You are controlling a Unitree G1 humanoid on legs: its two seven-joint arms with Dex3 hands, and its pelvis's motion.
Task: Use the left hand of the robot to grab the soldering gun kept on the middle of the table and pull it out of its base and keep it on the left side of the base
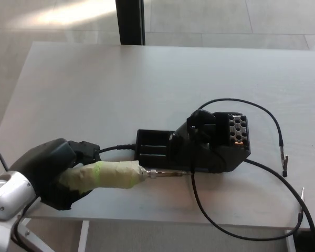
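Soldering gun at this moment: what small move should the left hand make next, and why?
Probably lower it and let go. The left hand is shut on the soldering gun, which is already out of the base and lies level, low over the table just left of the base, its tip near the base's front edge.

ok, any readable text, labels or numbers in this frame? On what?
None readable. The black base shows no legible brand or label. The soldering gun in the left hand has only plain pale wrapping, no print. The table carries no markings.

light: bright, even daylight | glare: floor, top left | shadows: soft | focus: sharp
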